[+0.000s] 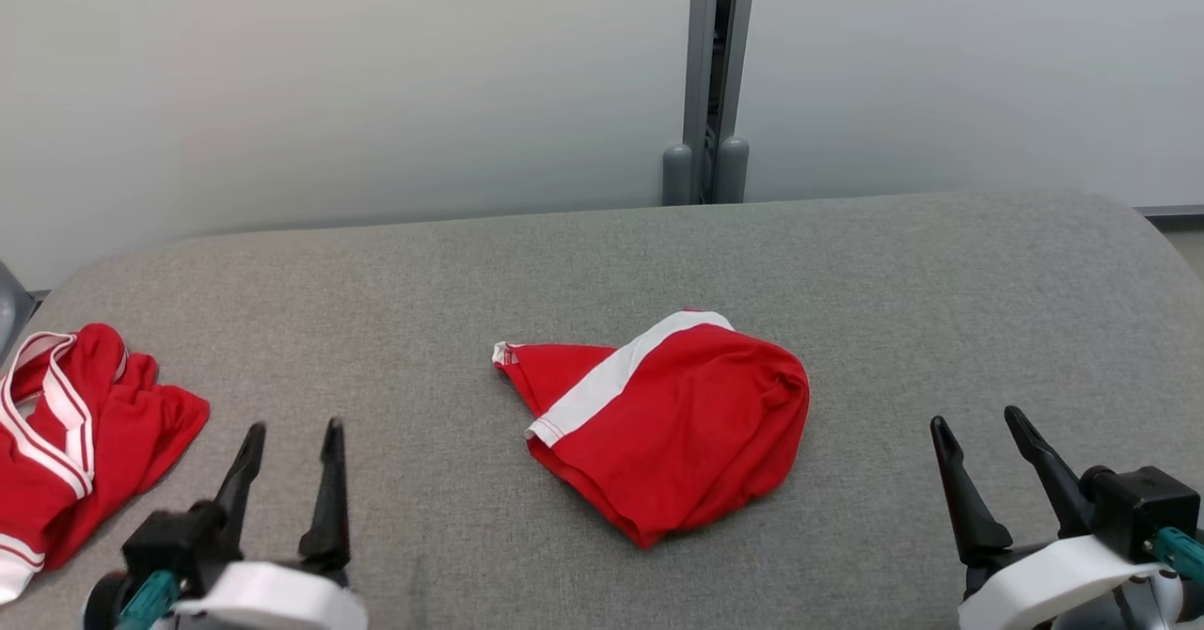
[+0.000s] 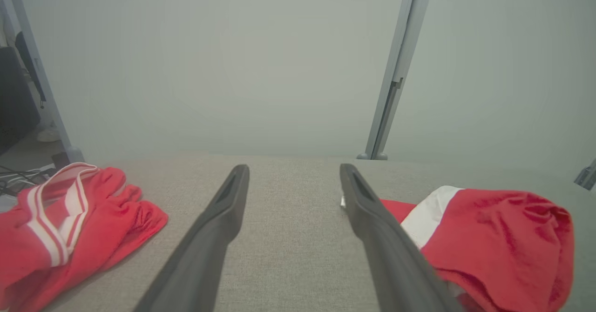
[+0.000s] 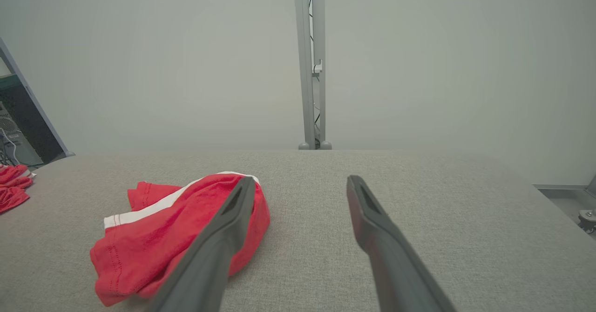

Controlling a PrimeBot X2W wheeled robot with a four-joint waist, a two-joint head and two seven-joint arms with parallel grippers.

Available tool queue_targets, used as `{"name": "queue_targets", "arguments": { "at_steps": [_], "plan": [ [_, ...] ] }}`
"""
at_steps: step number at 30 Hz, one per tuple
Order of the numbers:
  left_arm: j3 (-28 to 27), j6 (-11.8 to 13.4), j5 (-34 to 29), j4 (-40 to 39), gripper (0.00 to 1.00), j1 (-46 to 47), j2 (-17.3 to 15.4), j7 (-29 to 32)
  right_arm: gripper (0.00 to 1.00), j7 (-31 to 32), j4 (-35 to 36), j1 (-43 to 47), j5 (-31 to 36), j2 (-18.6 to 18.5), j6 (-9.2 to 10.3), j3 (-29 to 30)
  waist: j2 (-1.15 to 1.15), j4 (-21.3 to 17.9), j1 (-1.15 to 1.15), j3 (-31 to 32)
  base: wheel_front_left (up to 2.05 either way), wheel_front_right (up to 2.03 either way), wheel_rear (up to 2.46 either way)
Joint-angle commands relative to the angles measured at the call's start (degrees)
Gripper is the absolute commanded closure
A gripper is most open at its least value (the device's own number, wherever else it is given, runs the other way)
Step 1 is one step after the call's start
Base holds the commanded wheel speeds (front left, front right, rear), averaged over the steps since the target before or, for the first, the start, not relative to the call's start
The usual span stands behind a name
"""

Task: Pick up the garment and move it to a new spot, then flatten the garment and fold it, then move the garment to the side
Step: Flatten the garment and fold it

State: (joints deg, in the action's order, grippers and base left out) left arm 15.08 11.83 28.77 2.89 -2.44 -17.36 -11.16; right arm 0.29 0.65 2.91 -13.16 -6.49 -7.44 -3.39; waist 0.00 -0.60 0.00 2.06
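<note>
On the grey table [image 1: 894, 273] the crumpled garment [image 1: 673, 423] lies untouched, the left gripper [image 1: 293, 429] and right gripper [image 1: 978, 417] empty with jaws apart, so grasping it likely comes first

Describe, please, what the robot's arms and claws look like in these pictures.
The left claw and right claw match: two long, tapering black fingers on a black block, with a teal fitting beside it and a curved white wrist shell behind. Close up, each finger has a narrow slot-like recess near its tip.
</note>
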Motion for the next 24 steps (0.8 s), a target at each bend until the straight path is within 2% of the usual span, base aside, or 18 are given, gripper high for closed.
{"name": "queue_targets", "arguments": {
  "at_steps": [1,7,14,17,24],
  "plan": [
    [0.2,-0.5,0.1,0.2,0.00,1.6,0.0,0.0,0.00,0.2,0.2,-0.2,0.1,-0.4,-0.09,0.2,0.00,0.1,0.00,-0.3,0.00,0.00,0.00],
    [4.5,-4.4,1.3,4.8,0.00,9.8,3.5,2.9,0.00,0.6,1.0,-1.7,0.0,-0.7,-0.09,-1.1,0.00,-0.5,0.00,-3.0,0.00,0.00,0.00],
    [8.9,-10.3,5.1,17.4,0.00,17.7,7.9,9.7,0.00,0.0,1.0,-4.2,-0.7,-1.1,-0.06,-3.1,0.00,-3.1,0.00,-7.5,0.00,0.00,0.00],
    [9.5,-12.4,7.5,22.6,0.00,20.1,9.5,12.4,0.00,-0.6,0.5,-5.2,-1.0,-1.1,-0.06,-3.4,0.00,-4.1,0.00,-9.1,0.00,0.00,0.00],
    [8.9,-15.2,12.4,32.9,0.00,24.9,11.8,16.7,0.00,-2.0,-0.8,-7.0,-1.4,-1.0,-0.06,-3.8,0.00,-5.8,0.00,-11.6,0.00,0.00,0.00]
  ]
}}
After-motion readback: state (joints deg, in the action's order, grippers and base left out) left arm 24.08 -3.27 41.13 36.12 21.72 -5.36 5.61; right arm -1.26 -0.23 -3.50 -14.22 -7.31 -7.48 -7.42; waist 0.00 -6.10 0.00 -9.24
